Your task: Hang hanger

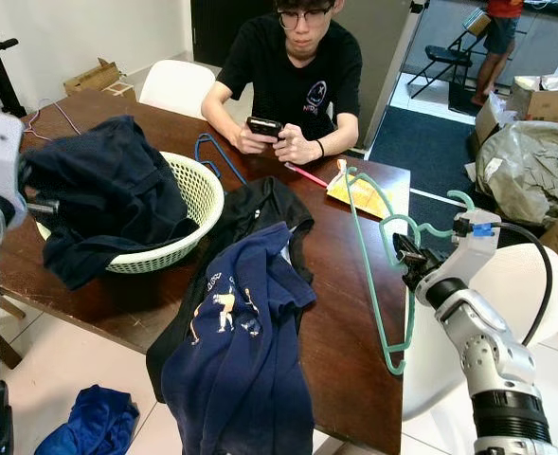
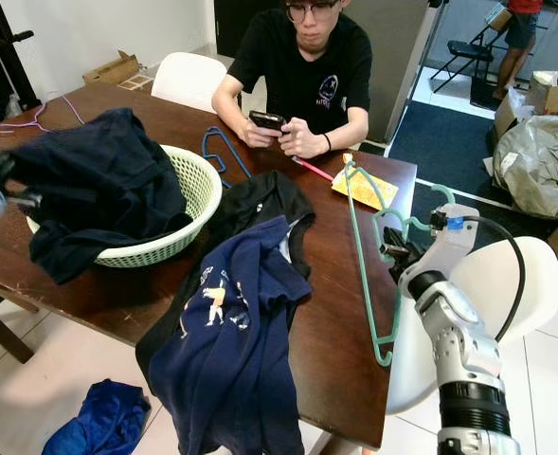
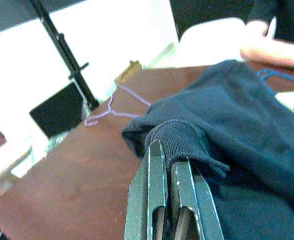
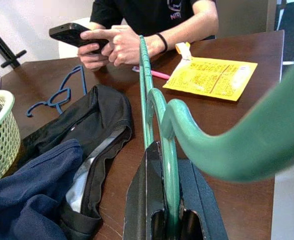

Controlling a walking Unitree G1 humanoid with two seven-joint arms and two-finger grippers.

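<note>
1. The left gripper [image 3: 171,165] was clamped on the cuff of a dark navy garment [image 1: 108,194] that draped over the pale green basket [image 1: 198,194]; lifting could have dragged the basket along.
2. A navy printed shirt [image 1: 236,351] hung over the table's near edge [image 1: 354,417] and looked ready to slide off.
3. The right gripper [image 4: 167,220] was shut on the green hanger [image 1: 373,275], held upright above the table's right edge; its long frame could have snagged the person's phone [image 1: 264,125] or the yellow leaflet [image 4: 211,77].
4. A white chair stood right of the table.

No lettering on any object is sharp enough to read.
</note>
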